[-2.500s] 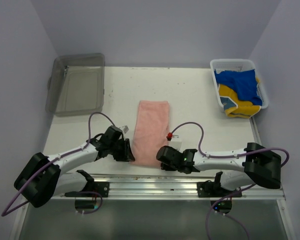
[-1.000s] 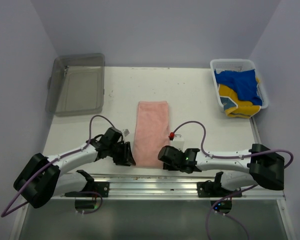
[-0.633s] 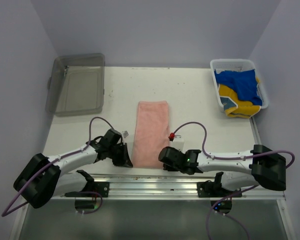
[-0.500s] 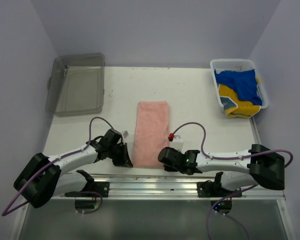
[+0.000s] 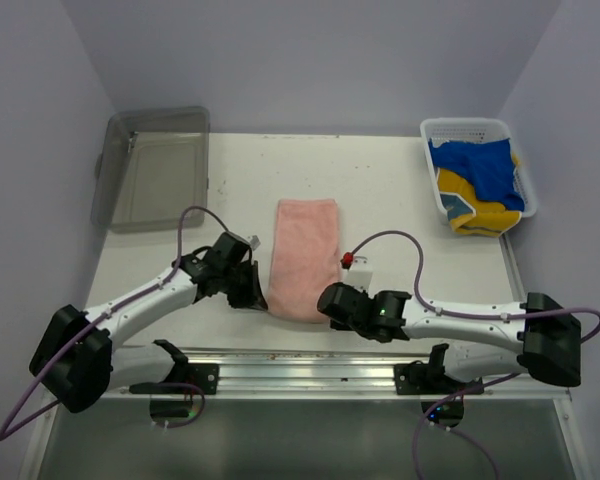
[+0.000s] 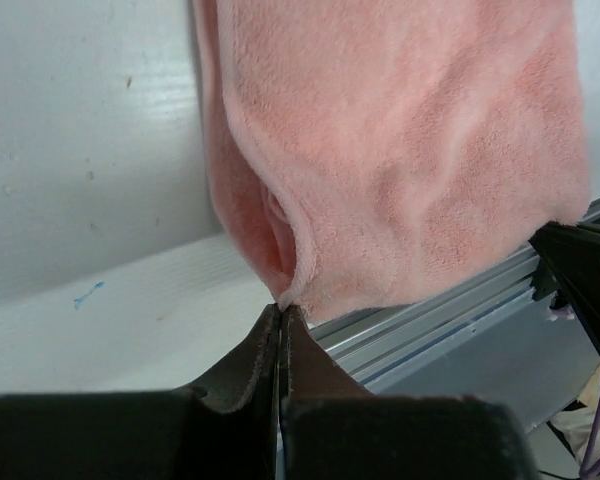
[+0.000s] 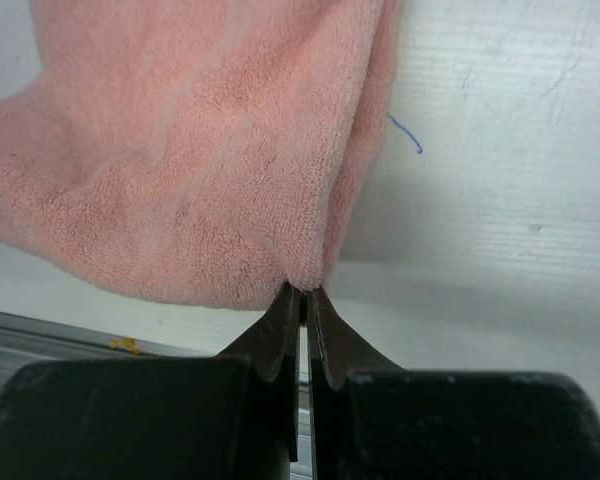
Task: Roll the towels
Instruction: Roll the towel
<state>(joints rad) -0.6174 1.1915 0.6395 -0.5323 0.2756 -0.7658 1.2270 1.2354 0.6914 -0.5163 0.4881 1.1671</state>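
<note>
Both the left end effector (image 6: 280, 318) and the right end effector (image 7: 305, 300) pinch only the corner tips of the pink towel (image 5: 305, 255) lying just ahead of them on the table (image 5: 410, 200), so either corner could slip once they pull.

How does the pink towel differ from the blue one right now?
The pink towel lies stretched out on the table; the blue towel sits crumpled in the white basket. The left pincer and right pincer pinch the pink towel's near corners; nothing holds the blue towel. Both are terry cloth.
</note>
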